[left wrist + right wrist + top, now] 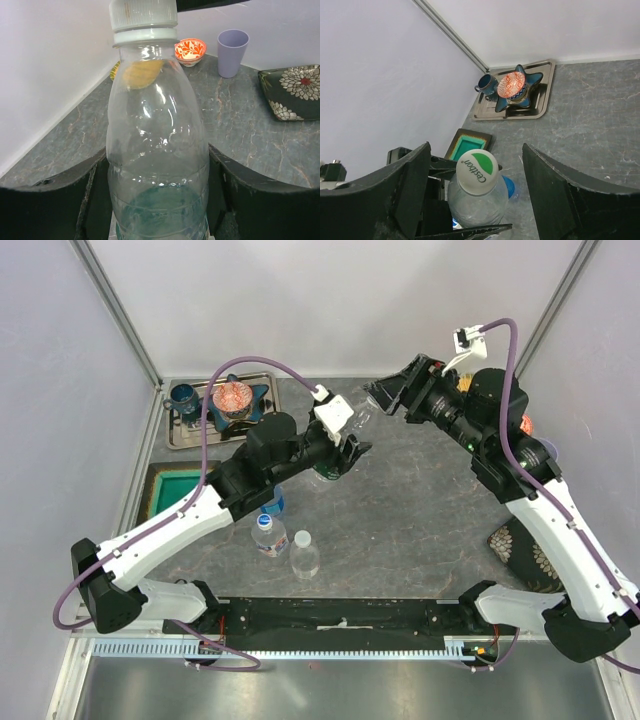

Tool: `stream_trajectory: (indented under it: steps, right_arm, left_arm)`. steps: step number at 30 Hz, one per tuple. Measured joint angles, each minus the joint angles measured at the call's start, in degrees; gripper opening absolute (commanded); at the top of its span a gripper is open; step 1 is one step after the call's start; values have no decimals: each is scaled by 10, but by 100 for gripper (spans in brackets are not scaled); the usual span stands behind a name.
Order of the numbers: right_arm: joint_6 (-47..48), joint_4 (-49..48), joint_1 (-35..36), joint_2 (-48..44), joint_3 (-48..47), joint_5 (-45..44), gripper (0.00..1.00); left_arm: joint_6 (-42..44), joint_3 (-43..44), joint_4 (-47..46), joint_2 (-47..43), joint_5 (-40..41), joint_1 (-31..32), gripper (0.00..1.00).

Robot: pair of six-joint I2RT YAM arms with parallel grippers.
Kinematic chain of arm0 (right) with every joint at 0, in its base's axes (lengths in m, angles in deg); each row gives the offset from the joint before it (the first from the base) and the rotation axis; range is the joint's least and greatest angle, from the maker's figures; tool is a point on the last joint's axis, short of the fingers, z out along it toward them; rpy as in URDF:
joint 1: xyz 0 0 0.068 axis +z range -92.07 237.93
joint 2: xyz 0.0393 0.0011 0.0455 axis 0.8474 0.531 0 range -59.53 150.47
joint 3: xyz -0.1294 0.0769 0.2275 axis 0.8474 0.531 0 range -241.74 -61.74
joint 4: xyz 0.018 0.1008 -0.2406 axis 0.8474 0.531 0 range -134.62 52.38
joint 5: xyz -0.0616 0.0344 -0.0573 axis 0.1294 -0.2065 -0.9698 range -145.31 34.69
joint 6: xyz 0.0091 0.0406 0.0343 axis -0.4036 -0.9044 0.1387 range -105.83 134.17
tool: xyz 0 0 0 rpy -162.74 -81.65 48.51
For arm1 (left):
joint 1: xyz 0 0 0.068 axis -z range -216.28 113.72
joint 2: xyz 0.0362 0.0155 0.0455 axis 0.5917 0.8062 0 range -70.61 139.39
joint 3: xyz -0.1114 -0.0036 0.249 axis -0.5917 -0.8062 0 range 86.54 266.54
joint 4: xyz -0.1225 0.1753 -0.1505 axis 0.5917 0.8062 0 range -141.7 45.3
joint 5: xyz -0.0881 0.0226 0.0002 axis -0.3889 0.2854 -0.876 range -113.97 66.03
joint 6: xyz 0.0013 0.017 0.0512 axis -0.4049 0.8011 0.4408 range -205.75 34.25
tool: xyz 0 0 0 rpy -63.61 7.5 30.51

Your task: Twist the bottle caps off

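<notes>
Grey marbled bench, white walls on 3 sides. Left jaws clenched on the lower body of the greenish bottle, 1 black left finger against each flank. Bottle is held up near bench centre, leaning with its neck toward the right arm; its base is clear of the bench. Cap on, white with a green patch, lettered "Cestbon". Right jaws released and spread wide to either side of that cap; right wrist view shows a gap between each right finger and the cap, no contact. 3 more bottles stand upright on the bench in front of the left arm, caps on. Blue-tinted bottle is partly under the arm, labelled bottle just beside it, plain clear bottle close to the right of that. Back-left corner: steel tray with blue cup and star-shaped dish carrying a red-patterned bowl. Green tray at left edge. Dark floral plate at right edge, partly under the right arm. Left wrist view also shows a lilac cup and a red-and-white bowl near the wall.
</notes>
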Motion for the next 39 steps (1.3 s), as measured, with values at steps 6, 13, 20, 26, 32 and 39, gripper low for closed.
stream_trajectory:
  steps: [6, 13, 20, 26, 32, 39]
  right_arm:
    - [-3, 6, 3, 4, 5, -5, 73]
    - [-4, 8, 5, 9, 11, -5, 67]
    - [-4, 9, 8, 11, 21, -6, 48]
    - [-12, 4, 11, 10, 28, -6, 0]
    - [-11, -10, 11, 2, 51, -6, 0]
    - [26, -39, 10, -38, 87, 36, 0]
  left_arm:
    - [10, -4, -1, 0, 23, 8, 11]
    - [14, -8, -1, 0, 26, 12, 11]
    - [16, -9, -1, 0, 27, 14, 11]
    - [16, -15, 0, 0, 28, 14, 11]
    - [16, -22, 2, 0, 26, 15, 6]
    - [6, -19, 5, -2, -86, -9, 7]
